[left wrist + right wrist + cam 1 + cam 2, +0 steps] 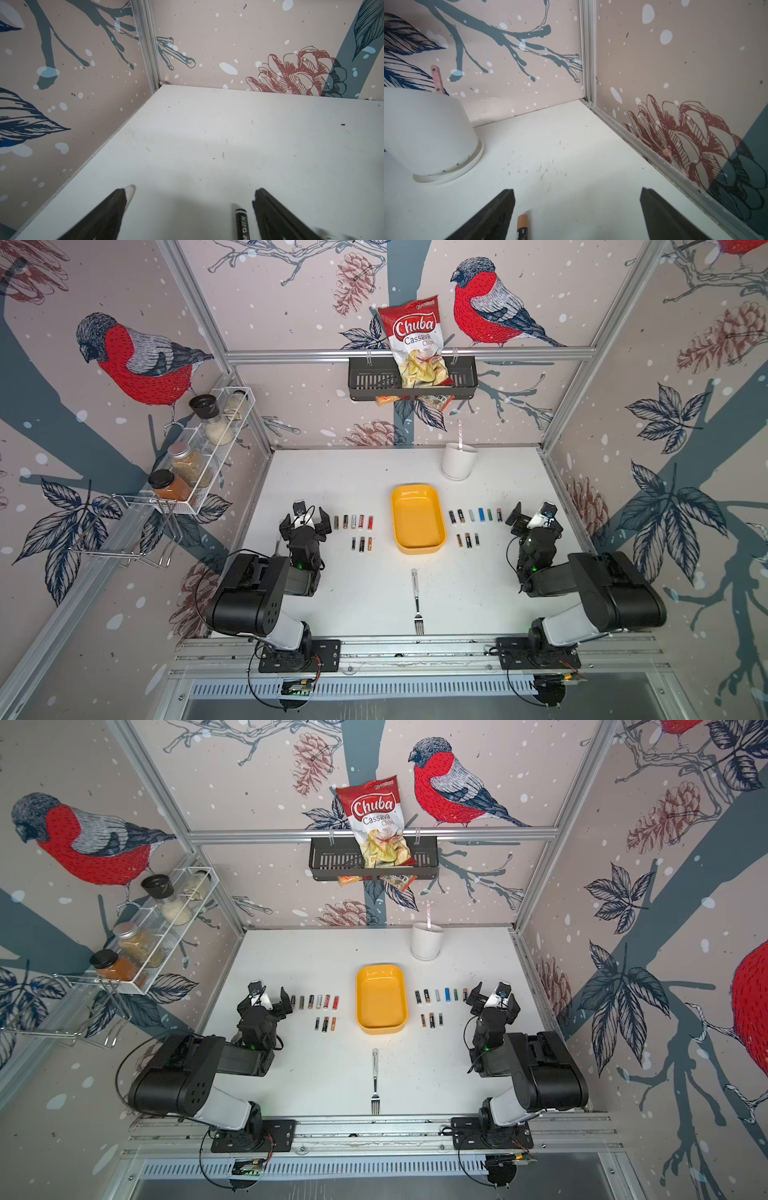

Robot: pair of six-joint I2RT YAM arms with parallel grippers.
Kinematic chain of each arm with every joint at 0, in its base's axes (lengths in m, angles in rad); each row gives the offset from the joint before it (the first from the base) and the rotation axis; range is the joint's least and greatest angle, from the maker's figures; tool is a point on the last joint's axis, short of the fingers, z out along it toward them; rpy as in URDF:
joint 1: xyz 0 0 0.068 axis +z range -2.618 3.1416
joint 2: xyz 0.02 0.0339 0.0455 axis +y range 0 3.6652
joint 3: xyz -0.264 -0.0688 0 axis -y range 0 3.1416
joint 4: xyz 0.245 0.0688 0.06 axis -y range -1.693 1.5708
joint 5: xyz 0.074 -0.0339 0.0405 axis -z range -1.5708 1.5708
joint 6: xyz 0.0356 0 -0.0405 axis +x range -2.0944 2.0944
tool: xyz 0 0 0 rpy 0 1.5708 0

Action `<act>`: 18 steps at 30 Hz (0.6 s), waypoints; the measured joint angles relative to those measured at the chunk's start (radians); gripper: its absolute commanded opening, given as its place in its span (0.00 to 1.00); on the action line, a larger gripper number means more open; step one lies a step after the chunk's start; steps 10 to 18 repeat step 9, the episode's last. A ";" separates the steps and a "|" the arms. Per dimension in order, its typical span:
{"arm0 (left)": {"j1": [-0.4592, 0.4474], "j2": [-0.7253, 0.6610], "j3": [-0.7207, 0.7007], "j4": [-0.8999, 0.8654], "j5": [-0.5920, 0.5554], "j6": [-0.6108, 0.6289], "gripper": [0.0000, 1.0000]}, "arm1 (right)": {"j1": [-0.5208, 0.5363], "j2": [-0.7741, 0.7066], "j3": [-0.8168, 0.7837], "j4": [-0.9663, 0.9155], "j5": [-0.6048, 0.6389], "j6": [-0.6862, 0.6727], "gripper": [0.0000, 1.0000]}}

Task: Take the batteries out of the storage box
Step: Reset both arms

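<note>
The yellow storage box lies in the middle of the white table, and nothing shows inside it. Batteries lie in two short rows on the table on each side of it: the left group and the right group. My left gripper stands open just left of the left group, with one black battery lying beside its finger. My right gripper stands open just right of the right group, with a copper-topped battery by its finger. Neither gripper holds anything.
A silver fork lies near the front edge. A white cup stands at the back right. A black basket with a chips bag hangs on the back wall. A spice rack is on the left wall.
</note>
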 measured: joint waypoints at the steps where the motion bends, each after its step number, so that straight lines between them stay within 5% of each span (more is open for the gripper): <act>1: 0.000 0.000 0.000 0.000 0.000 0.000 0.98 | -0.001 0.000 0.000 -0.005 0.000 0.000 1.00; 18: 0.000 0.000 0.000 0.000 0.000 -0.002 0.98 | -0.034 0.001 0.017 -0.043 -0.047 0.005 1.00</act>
